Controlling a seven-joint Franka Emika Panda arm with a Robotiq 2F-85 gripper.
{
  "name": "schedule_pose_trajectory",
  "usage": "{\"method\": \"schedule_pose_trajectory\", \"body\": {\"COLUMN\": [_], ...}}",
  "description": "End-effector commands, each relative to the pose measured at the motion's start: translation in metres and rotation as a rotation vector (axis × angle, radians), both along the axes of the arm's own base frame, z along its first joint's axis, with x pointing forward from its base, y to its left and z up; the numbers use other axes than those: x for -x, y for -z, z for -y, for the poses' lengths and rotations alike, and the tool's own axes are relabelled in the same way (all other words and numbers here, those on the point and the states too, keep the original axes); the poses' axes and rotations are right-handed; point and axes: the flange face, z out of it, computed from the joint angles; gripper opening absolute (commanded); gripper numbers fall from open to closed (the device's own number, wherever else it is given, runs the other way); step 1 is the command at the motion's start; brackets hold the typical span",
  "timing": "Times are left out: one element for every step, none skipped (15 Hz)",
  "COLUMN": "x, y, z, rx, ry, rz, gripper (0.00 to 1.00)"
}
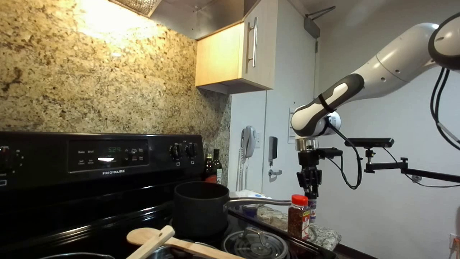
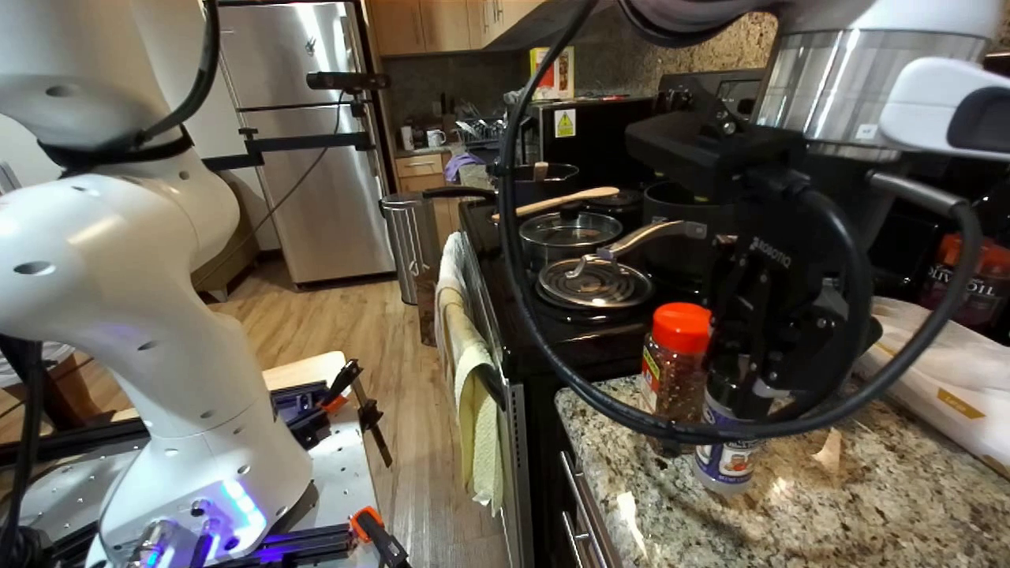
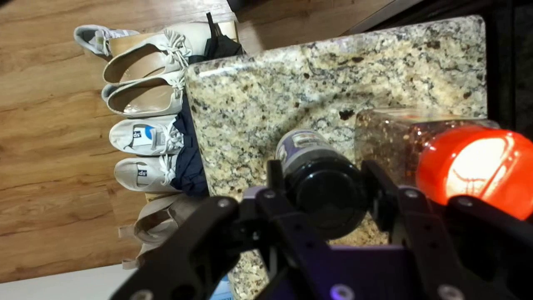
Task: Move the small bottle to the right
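Note:
A bottle of red flakes with a red cap (image 1: 299, 200) stands upright at the counter's stove edge; it also shows in an exterior view (image 2: 678, 331) and the wrist view (image 3: 474, 166). Beside it is a smaller, narrower bottle with a black cap and purple-and-white label (image 2: 730, 465); in the wrist view (image 3: 306, 139) its cap fills the space between the fingers, and in an exterior view (image 1: 313, 210) it is partly hidden. My gripper (image 3: 322, 179) points down and is shut around this black-capped bottle's top. I cannot tell whether its base touches the counter.
The granite counter (image 2: 868, 513) ends at a floor drop with shoes (image 3: 141, 100) below. A black pot (image 1: 201, 216) on the stove has its handle (image 1: 260, 202) reaching toward the red-capped bottle. A white package (image 2: 939, 371) lies on the counter. Wooden utensils (image 1: 190, 246) rest over the stove.

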Motion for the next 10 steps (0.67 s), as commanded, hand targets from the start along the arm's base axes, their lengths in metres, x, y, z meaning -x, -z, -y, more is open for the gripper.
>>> {"method": "schedule_pose_trajectory", "body": {"x": [0.013, 0.013, 0.014, 0.014, 0.015, 0.015, 0.015, 0.013, 0.013, 0.011], "y": [0.007, 0.011, 0.014, 0.017, 0.019, 0.02, 0.02, 0.021, 0.022, 0.024], "z": [-0.008, -0.009, -0.009, -0.009, -0.01, -0.008, -0.007, -0.006, -0.006, -0.007], "rx": [-0.001, -0.004, 0.0, 0.007, 0.014, 0.032, 0.046, 0.061, 0.071, 0.073], "ry": [-0.032, -0.043, -0.054, -0.056, -0.06, -0.066, -0.082, -0.1, -0.105, -0.117], "rz": [-0.017, -0.019, -0.022, -0.033, -0.04, -0.046, -0.049, -0.05, -0.05, -0.04], "gripper": [0.24, 0.24, 0.24, 0.24, 0.24, 0.24, 0.24, 0.24, 0.24, 0.24]}}
